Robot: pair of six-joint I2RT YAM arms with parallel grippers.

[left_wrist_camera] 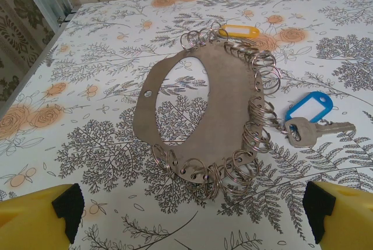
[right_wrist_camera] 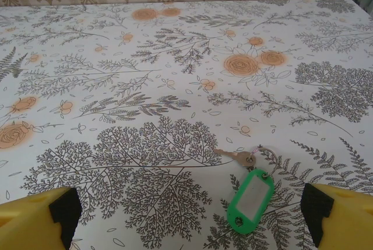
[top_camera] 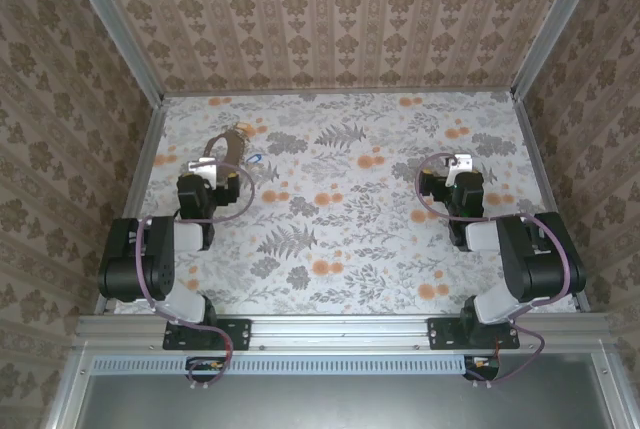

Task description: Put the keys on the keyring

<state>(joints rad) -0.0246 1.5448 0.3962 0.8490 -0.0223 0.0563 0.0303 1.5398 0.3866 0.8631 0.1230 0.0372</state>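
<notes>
From my station, both sets of jaws stand released and wide, with nothing between them. On the left wrist camera the yellow pads (left_wrist_camera: 36, 219) sit at the two lower corners with bare counter (top_camera: 340, 199) between them. The right wrist camera shows its own pads (right_wrist_camera: 35, 218) spread the same way.

The keyring (left_wrist_camera: 232, 95) lies flat on the floral counter, ahead of the left jaws and a little toward the middle of their gap. It is a flat brownish-grey oval plate with a large oval cut-out and one small hole on its left side. Silvery split rings crowd its far, right and near edges. From the overhead camera the keyring (top_camera: 222, 143) sits at the far left of the counter, just beyond the left arm (top_camera: 150, 259).

A yellow-tagged key (left_wrist_camera: 238, 30) lies at the keyring's far edge, in among the split rings there; I cannot tell whether it is threaded on. A blue-tagged key (left_wrist_camera: 308, 109) lies just beside the right edge. Its metal blade points to the right, and its small ring is up against the plate's rings; whether it is hooked I cannot say.

The green-tagged key (right_wrist_camera: 250, 199) lies on the counter just ahead of the right jaws, closer to the right-hand pad. Its blade points left and its tag is nearest the camera. It lies well apart from the keyring, on the side of the right arm (top_camera: 530, 259).
</notes>
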